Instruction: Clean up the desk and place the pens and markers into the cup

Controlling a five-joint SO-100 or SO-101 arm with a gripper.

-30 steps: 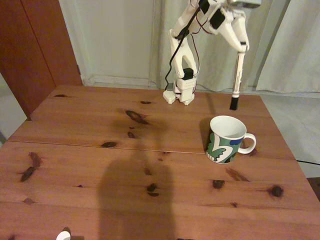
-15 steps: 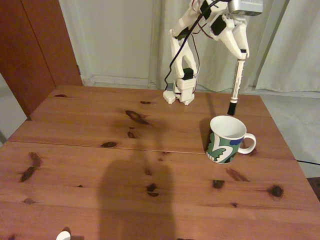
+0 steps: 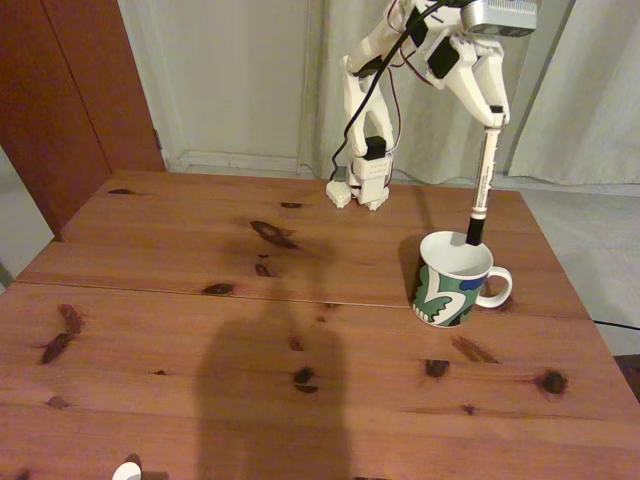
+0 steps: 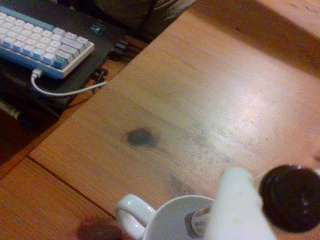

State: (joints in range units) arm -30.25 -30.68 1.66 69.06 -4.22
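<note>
The desk [image 3: 200,330] lies bare across its left and front in the fixed view, leaving wide open room there. The cup [image 3: 452,280] stands on the right half, handle turned right, with free wood on every side. Its mouth is partly taken by the marker [image 3: 483,185] hanging from the gripper [image 3: 494,122], black cap just inside the rim. The arm's base [image 3: 362,185] blocks the back edge. A keyboard [image 4: 45,42] lies beyond the desk's edge in the wrist view.
</note>
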